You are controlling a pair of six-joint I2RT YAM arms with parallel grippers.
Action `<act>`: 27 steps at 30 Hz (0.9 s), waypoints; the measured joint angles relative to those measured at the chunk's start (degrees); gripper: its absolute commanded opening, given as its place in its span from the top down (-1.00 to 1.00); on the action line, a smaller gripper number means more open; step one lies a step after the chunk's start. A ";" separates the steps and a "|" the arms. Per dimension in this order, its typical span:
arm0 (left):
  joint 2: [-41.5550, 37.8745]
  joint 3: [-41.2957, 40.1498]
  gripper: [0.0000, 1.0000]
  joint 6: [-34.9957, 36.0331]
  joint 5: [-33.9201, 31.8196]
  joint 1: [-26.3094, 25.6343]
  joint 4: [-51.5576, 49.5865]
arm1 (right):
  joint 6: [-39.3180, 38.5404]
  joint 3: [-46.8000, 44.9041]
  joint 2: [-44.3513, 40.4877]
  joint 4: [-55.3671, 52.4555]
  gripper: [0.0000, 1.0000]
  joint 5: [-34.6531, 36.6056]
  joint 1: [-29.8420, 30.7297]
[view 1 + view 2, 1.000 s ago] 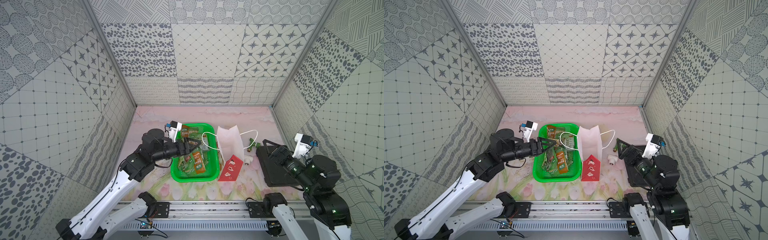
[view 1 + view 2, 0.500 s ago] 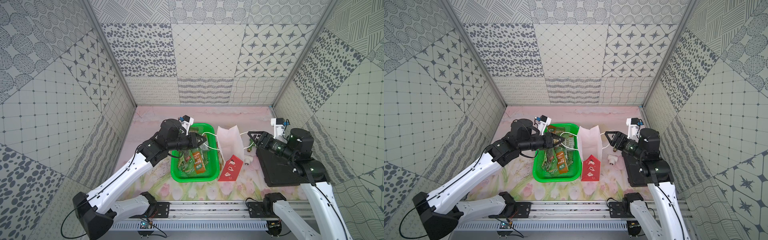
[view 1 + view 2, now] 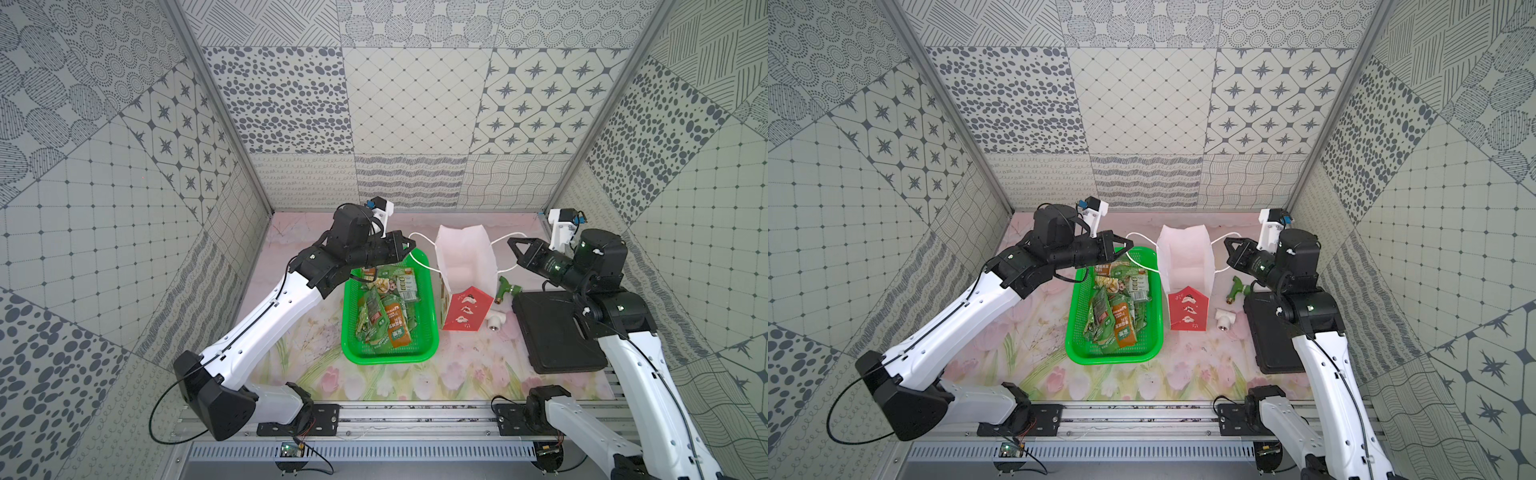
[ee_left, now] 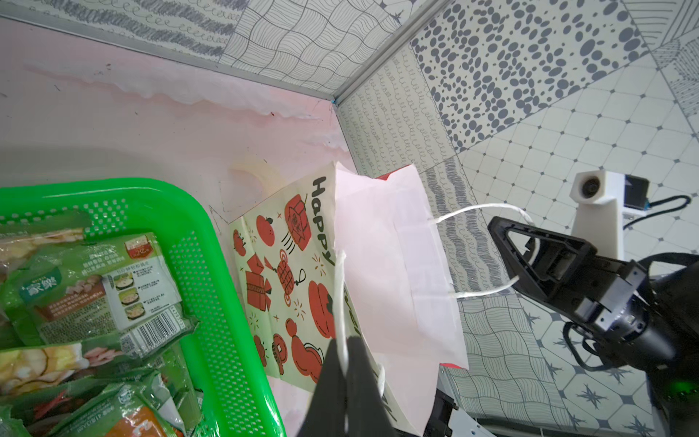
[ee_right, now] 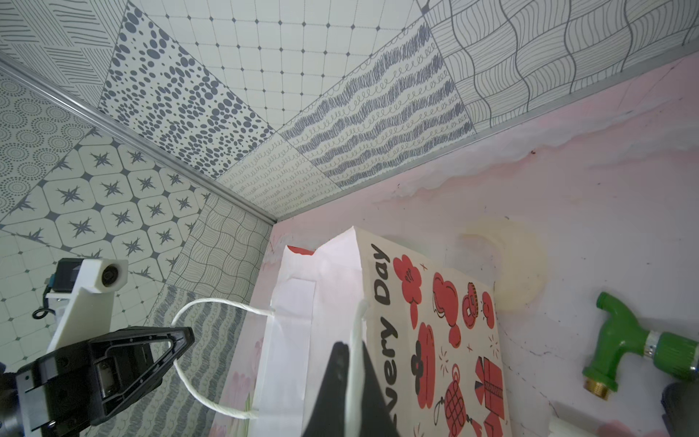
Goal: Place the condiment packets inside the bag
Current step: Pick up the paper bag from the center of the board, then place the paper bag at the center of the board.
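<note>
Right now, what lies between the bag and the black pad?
A green-handled brass tap fitting and a white pipe elbow, lying between bag and black pad; both top views show them.

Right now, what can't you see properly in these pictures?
Lowest condiment packets: both top views, buried under upper ones in the green basket.
Floor of the bag: wrist views, hidden by its own walls.
Green tap: right wrist view, cut off by the edge.
Packet print: top views, too small.

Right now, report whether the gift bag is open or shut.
Open: the gift bag shows its white inside; left pincer and right pincer grip its cord handles.
</note>
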 measured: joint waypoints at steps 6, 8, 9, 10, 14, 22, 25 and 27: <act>10.97 12.28 1.00 1.66 0.20 4.24 -1.44 | -1.22 3.39 8.76 1.05 1.00 2.78 -2.89; 15.17 17.22 1.00 2.19 0.24 5.44 -2.75 | -1.20 3.96 10.95 1.09 1.00 2.82 -4.20; 17.31 19.87 1.00 2.54 0.22 5.95 -3.65 | -1.16 4.20 12.13 1.07 1.00 2.67 -5.01; 18.60 21.51 1.00 2.75 0.22 6.25 -4.26 | -1.11 4.33 12.81 1.09 1.00 2.47 -5.49; 24.37 28.76 1.00 3.98 0.20 7.52 -7.37 | -0.96 4.55 16.46 1.46 1.00 1.51 -7.41; 33.14 38.64 1.00 6.10 0.09 9.27 -11.76 | -0.42 4.55 21.18 3.98 1.00 -1.31 -8.96; 35.34 40.28 1.00 6.54 0.09 9.57 -12.94 | 0.35 4.55 22.62 5.01 1.00 -2.12 -9.14; 36.74 41.31 0.90 6.78 0.24 9.90 -13.33 | 0.68 4.66 23.82 5.95 1.00 -2.58 -9.31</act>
